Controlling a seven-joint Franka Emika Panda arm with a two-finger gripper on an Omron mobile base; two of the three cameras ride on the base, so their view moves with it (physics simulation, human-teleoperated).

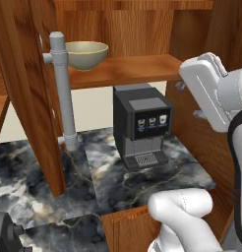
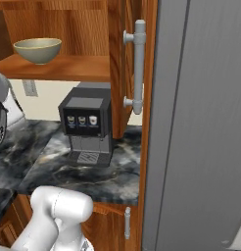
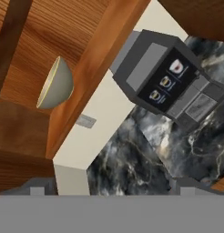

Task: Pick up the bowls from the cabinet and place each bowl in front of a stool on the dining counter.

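Olive-beige bowl (image 1: 86, 54) sits upright toward the shelf (image 1: 137, 69) left end, inside the open cabinet (image 2: 93, 24). Gripper (image 3: 111, 189) spread wide, empty, well off. Approach level above the coffee machine (image 1: 142, 125); straddle the rim.

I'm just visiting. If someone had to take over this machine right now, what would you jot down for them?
Gripper: open, empty, away from the shelf.
Olive-beige bowl: upright on the cabinet shelf, doors open, above the coffee machine on the marbled worktop.
Second bowl, stools, dining counter: can't be placed from here.
Done: no bowl seen set down.
Left: grasp this bowl, carry it to the counter before a stool, then the other.
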